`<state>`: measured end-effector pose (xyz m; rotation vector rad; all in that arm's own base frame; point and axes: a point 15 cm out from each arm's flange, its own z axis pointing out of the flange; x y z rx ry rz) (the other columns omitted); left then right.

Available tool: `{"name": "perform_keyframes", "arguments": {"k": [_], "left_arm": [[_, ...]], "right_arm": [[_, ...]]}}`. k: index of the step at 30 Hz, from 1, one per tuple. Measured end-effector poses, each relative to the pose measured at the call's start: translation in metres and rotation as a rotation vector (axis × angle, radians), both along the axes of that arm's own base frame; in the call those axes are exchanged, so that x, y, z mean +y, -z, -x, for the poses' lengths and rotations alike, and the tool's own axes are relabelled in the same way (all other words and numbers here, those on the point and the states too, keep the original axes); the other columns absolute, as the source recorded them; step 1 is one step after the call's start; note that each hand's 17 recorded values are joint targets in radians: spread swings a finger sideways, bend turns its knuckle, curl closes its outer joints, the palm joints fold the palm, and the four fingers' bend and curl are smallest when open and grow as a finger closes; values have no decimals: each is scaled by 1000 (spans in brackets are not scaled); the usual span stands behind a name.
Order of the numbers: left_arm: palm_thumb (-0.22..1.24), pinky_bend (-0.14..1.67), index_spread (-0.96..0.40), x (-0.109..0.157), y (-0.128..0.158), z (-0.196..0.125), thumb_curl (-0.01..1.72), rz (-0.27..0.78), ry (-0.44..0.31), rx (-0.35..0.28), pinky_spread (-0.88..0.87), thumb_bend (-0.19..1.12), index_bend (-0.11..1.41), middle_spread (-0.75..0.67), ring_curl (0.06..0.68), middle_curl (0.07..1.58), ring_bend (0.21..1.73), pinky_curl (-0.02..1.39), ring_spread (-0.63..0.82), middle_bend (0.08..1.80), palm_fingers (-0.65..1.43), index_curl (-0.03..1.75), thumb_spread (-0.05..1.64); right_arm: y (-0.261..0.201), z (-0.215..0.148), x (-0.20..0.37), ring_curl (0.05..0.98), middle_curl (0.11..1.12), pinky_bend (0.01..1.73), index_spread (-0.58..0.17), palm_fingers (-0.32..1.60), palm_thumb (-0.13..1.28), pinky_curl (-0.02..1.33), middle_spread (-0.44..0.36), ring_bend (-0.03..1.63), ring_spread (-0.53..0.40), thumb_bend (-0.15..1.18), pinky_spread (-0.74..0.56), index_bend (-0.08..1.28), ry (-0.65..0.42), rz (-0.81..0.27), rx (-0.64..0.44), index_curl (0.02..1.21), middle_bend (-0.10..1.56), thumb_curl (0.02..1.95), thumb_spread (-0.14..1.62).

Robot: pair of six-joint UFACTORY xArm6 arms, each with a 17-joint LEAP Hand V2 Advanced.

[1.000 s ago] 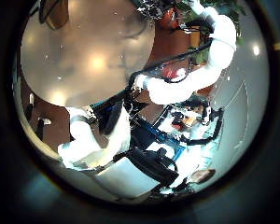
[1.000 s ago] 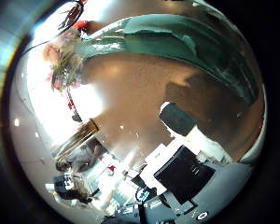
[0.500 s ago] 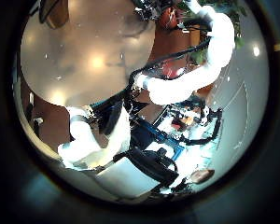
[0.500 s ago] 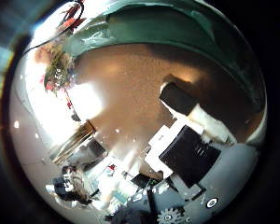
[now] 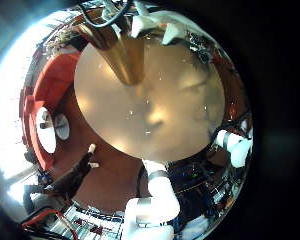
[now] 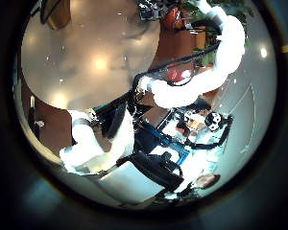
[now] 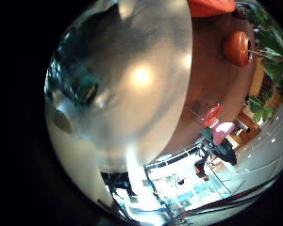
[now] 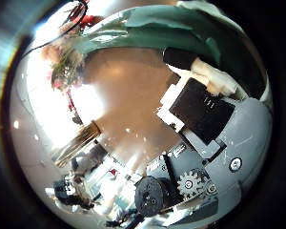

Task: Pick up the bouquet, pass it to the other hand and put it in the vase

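In the right thumb side palm view the bouquet lies on the round table, its flower heads beside its long paper wrap. My right hand is low over the table. Its fingers curl in from the palm and one tip reaches the wrap. A tall gold vase stands on the table away from the bouquet. The vase also shows in the left little finger side palm view, near the table's edge. My left hand hangs high over the table.
The left thumb side palm view shows the other white arm bending down to the table. Seats and furniture ring the table.
My right hand's fingers have swung far into the right thumb side palm view, curling toward the bouquet's wrap. The left hand's view has not shifted.
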<state>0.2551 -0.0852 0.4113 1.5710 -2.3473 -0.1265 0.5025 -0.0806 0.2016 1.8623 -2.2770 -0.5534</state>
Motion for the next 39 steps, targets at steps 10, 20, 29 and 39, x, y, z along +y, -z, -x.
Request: {"name": "perform_keyframes", "arguments": {"k": [10, 20, 29, 39], "left_arm": [[372, 190, 79, 0, -1, -5, 329, 5, 2, -9, 532, -22, 192, 455, 214, 282, 394, 285, 593, 181, 116, 401, 1115], [367, 187, 62, -15, -2, -23, 326, 114, -35, -43, 513, -22, 206, 401, 213, 287, 402, 281, 565, 187, 199, 411, 1118], [365, 180, 52, -45, -13, -42, 322, 367, -107, -13, 476, -21, 201, 346, 216, 309, 430, 271, 522, 195, 277, 423, 1134], [233, 197, 86, -79, -89, -78, 297, 777, -173, -112, 459, -44, 169, 326, 217, 323, 470, 275, 498, 197, 291, 414, 1116]], "right_arm": [[-107, 24, -3, 653, 815, 1405, -275, 1131, 1162, 618, -153, 1420, -215, 81, -216, 1136, -4, 9, -116, 862, 1334, 772, 882], [-205, 28, 31, 693, 809, 1383, -242, 1121, 1187, 681, -137, 1447, -204, 94, -194, 1172, 42, -308, -364, 882, 1371, 898, 881], [-310, 49, 41, 709, 794, 1349, -226, 1123, 1173, 729, -129, 1450, -199, 88, -181, 1181, 82, -723, -582, 879, 1386, 1010, 866], [-382, 105, 50, 718, 784, 1323, -221, 1119, 1155, 778, -127, 1448, -198, 82, -181, 1192, -193, -1150, -738, 879, 1396, 1105, 865]]}}
